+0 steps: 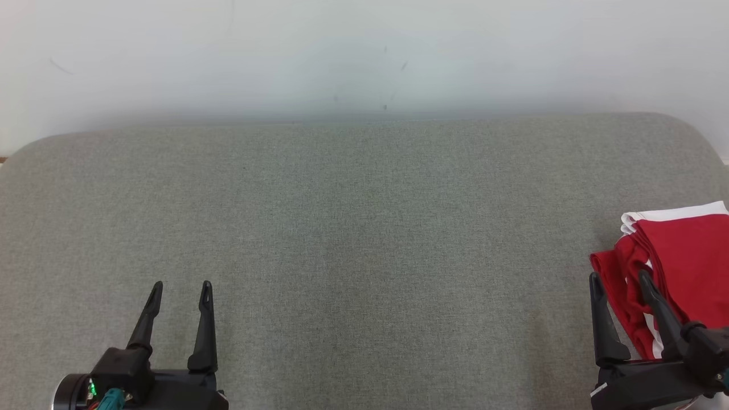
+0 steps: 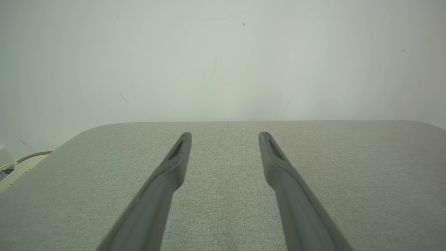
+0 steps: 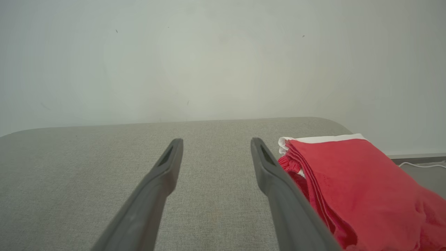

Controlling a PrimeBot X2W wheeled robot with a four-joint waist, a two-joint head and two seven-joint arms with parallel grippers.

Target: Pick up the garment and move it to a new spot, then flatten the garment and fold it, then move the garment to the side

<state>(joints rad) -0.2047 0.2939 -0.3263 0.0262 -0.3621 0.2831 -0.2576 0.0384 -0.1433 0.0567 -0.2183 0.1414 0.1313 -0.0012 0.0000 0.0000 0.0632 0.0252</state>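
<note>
A folded red garment [image 1: 683, 262] with white trim lies at the right edge of the grey cushioned surface [image 1: 364, 239]. In the right wrist view the garment [image 3: 355, 184] sits just right of the fingers. My right gripper [image 1: 619, 278] stands open at the lower right, its right finger over the garment's left edge, nothing between the fingers. The same gripper [image 3: 216, 143] shows wide apart over bare grey fabric. My left gripper [image 1: 182, 286] is open at the lower left, empty, far from the garment. In its own wrist view the left gripper [image 2: 224, 135] points toward the wall.
A pale wall [image 1: 364, 57] rises behind the cushioned surface, whose back corners are rounded. A white cable [image 3: 421, 164] lies on the floor beyond the right end. A pale object [image 2: 10, 170] sits off the left end.
</note>
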